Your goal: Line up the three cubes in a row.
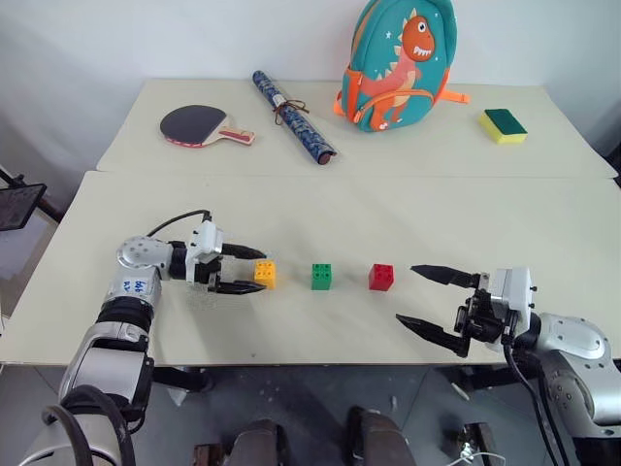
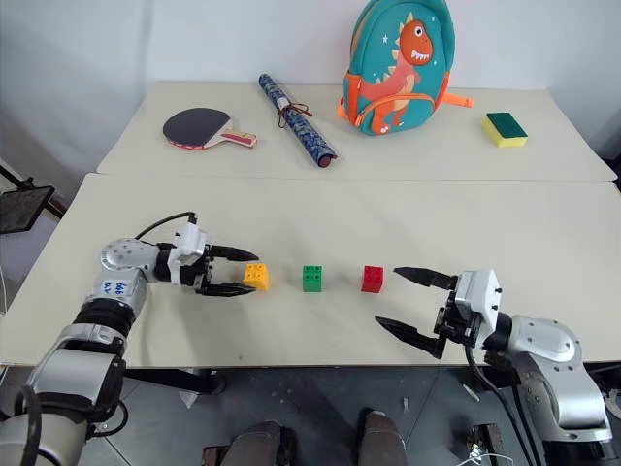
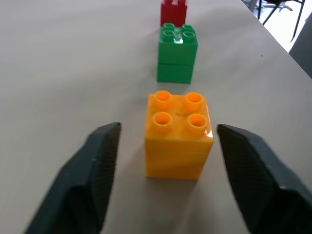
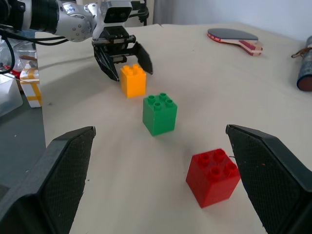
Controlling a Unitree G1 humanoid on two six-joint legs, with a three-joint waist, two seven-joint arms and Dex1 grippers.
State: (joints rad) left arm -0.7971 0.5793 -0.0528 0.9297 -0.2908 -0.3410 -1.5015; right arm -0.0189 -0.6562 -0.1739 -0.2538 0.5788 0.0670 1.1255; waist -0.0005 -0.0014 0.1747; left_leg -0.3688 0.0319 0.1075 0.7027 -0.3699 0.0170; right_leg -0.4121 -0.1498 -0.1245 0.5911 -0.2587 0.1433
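Three small studded plastic bricks, yellow-orange [image 1: 265,273], green [image 1: 321,276] and red [image 1: 381,277], stand in a row on the beige counter [image 1: 320,209]. The left gripper [image 1: 246,271] straddles the yellow-orange brick, jaws apart; the right gripper [image 1: 425,297] gapes near the red. A careless withdrawal could knock the yellow-orange brick askew.

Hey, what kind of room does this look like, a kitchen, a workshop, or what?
Probably a robot test room or lab: two plain tables against a bare wall, set with unrelated props like a table tennis paddle and a dinosaur backpack.

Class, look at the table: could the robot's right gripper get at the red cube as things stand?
Probably yes: the right gripper is open, facing the red cube, with bare table between them.
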